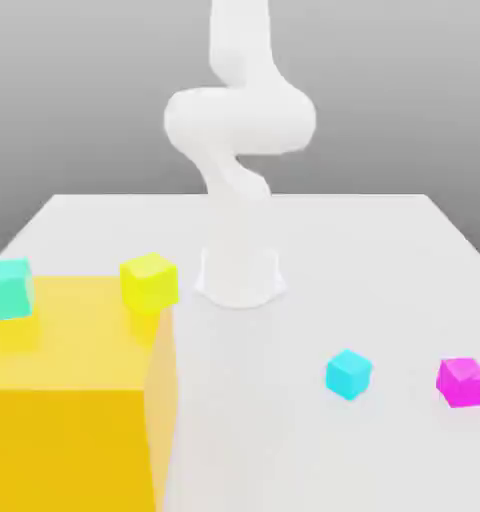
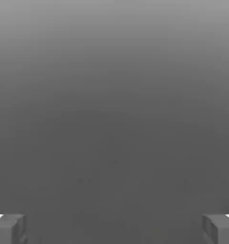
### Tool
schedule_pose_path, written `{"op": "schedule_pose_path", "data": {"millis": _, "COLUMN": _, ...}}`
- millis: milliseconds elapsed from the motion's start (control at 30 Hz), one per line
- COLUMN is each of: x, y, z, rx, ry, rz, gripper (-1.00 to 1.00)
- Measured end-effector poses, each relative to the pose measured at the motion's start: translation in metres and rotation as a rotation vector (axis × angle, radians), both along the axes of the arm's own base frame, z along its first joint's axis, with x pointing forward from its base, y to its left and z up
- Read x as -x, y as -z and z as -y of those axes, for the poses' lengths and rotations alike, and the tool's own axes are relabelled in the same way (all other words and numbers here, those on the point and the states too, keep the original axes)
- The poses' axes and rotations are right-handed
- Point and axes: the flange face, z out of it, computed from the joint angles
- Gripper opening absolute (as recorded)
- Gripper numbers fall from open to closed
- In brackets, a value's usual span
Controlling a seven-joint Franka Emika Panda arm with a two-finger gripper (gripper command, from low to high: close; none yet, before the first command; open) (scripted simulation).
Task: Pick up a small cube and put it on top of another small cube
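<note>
A: Going from the exterior view's left: a teal cube (image 1: 6,289) and a yellow cube (image 1: 149,283) sit on top of a big yellow block (image 1: 69,400), the teal one at its far left edge, the yellow one at its far right corner.

B: Then the arm (image 1: 239,150), rising from its base at the middle of the desk (image 1: 384,250)?

A: Yes. Right of that, on the bare desk, a cyan cube (image 1: 348,374), and near it, further right, the small cube (image 1: 462,382), magenta, well in from the desk's edge.

B: And the gripper (image 2: 114,228)?

A: In the hand view the jaws stand wide apart, one fingertip at each lower corner, nothing between them, plain grey ahead. Nothing is picked up yet.

B: Risks?

A: I judge the grasp of the magenta cube the main one: a skewed descent could nudge it out of place. Cyan is near enough that a wide-open jaw might clip it. Later, an off-centre release could topple the stack.
</note>
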Motion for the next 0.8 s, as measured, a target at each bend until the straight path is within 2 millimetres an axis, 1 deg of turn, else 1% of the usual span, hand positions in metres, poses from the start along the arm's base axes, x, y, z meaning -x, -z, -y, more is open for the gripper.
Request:
{"op": "schedule_pose_path", "data": {"millis": 67, "x": -0.023, "y": 0.037, "z": -0.028, "rx": 0.049, "ry": -0.119, "rz": -0.058, "gripper": 0.0}}
{"op": "schedule_pose_path", "data": {"millis": 167, "x": -0.045, "y": 0.094, "z": -0.073, "rx": 0.121, "ry": -0.295, "rz": -0.135, "gripper": 0.0}}
{"op": "schedule_pose_path", "data": {"millis": 267, "x": -0.055, "y": 0.153, "z": -0.119, "rx": 0.193, "ry": -0.471, "rz": -0.206, "gripper": 0.0}}
{"op": "schedule_pose_path", "data": {"millis": 367, "x": -0.052, "y": 0.213, "z": -0.165, "rx": 0.267, "ry": -0.651, "rz": -0.273, "gripper": 0.0}}
{"op": "schedule_pose_path", "data": {"millis": 433, "x": -0.044, "y": 0.254, "z": -0.193, "rx": 0.317, "ry": -0.772, "rz": -0.314, "gripper": 0.0}}
{"op": "schedule_pose_path", "data": {"millis": 533, "x": -0.023, "y": 0.315, "z": -0.232, "rx": 0.392, "ry": -0.955, "rz": -0.374, "gripper": 0.0}}
{"op": "schedule_pose_path", "data": {"millis": 633, "x": 0.016, "y": 0.374, "z": -0.273, "rx": 0.475, "ry": -1.165, "rz": -0.425, "gripper": 0.0}}
{"op": "schedule_pose_path", "data": {"millis": 667, "x": 0.03, "y": 0.394, "z": -0.283, "rx": 0.502, "ry": -1.232, "rz": -0.442, "gripper": 0.0}}
{"op": "schedule_pose_path", "data": {"millis": 767, "x": 0.064, "y": 0.45, "z": -0.294, "rx": 0.573, "ry": -1.397, "rz": -0.5, "gripper": 0.0}}
{"op": "schedule_pose_path", "data": {"millis": 800, "x": 0.072, "y": 0.466, "z": -0.296, "rx": 0.589, "ry": -1.435, "rz": -0.513, "gripper": 0.0}}
